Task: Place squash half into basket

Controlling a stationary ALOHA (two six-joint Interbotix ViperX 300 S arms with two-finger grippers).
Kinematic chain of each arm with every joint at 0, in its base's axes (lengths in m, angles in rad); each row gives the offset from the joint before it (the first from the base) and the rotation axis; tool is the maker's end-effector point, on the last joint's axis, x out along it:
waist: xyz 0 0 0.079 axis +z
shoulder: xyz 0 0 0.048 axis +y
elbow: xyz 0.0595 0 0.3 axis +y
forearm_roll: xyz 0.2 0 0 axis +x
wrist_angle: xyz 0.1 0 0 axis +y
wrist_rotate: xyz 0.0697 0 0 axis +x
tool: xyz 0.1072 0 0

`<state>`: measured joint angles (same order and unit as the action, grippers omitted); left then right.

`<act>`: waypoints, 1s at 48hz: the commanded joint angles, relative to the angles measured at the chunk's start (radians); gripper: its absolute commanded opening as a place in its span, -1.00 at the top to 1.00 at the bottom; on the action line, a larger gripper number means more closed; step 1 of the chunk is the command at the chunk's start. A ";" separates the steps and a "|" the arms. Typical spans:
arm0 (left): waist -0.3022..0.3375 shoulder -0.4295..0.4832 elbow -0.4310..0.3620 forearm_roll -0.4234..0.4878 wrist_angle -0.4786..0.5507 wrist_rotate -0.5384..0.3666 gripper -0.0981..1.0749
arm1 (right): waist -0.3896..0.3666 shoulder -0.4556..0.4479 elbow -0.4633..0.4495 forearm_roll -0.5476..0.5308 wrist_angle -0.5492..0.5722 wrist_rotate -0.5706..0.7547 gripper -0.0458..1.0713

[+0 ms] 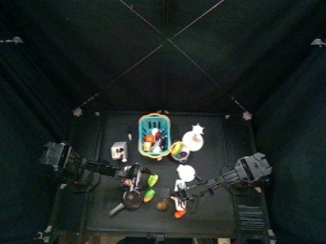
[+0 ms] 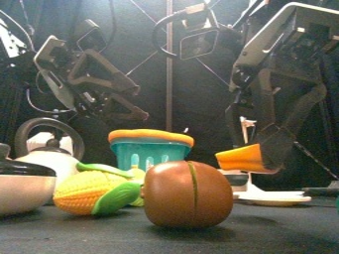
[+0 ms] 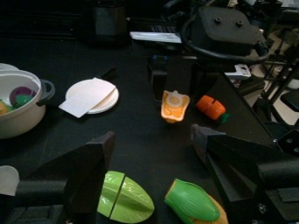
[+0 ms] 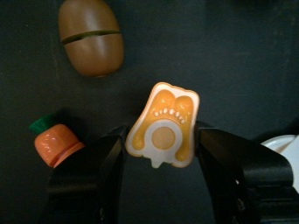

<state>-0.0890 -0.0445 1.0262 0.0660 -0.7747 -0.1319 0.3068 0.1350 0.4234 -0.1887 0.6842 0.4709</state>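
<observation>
The squash half (image 4: 167, 122) is pale orange with a seeded hollow. My right gripper (image 4: 163, 144) is shut on it and holds it a little above the table, as the front view (image 2: 245, 157) shows. It also shows in the left wrist view (image 3: 174, 106). The teal basket (image 2: 149, 157) with an orange rim stands further back at the table's middle (image 1: 140, 129), apart from the squash, with several toy foods in it. My left gripper (image 3: 152, 138) is open and empty over the table's front left.
A brown potato-like toy (image 2: 188, 193) and a corn cob (image 2: 95, 191) lie at the front. A carrot (image 4: 52, 140) lies beside the squash. A white plate (image 2: 272, 196) lies behind the right gripper. A kettle (image 2: 47, 149) and a bowl (image 2: 20, 184) stand at the left. Green vegetables (image 3: 126, 194) lie under the left gripper.
</observation>
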 commanded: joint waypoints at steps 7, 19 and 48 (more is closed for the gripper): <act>-0.002 -0.009 -0.012 -0.002 -0.011 0.002 -0.90 | -0.054 -0.110 -0.021 -0.132 0.041 -0.002 -0.24; 0.002 -0.008 -0.015 0.000 -0.011 0.003 -0.90 | -0.241 -0.212 -0.035 -0.336 -0.060 0.006 -0.24; 0.002 -0.008 -0.018 -0.002 -0.011 0.003 -0.90 | -0.638 -0.005 -0.150 -0.212 -0.514 0.003 -0.76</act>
<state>-0.0890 -0.0445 1.0247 0.0660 -0.7762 -0.1304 -0.3298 0.1289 0.3145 -0.4019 0.1611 0.4755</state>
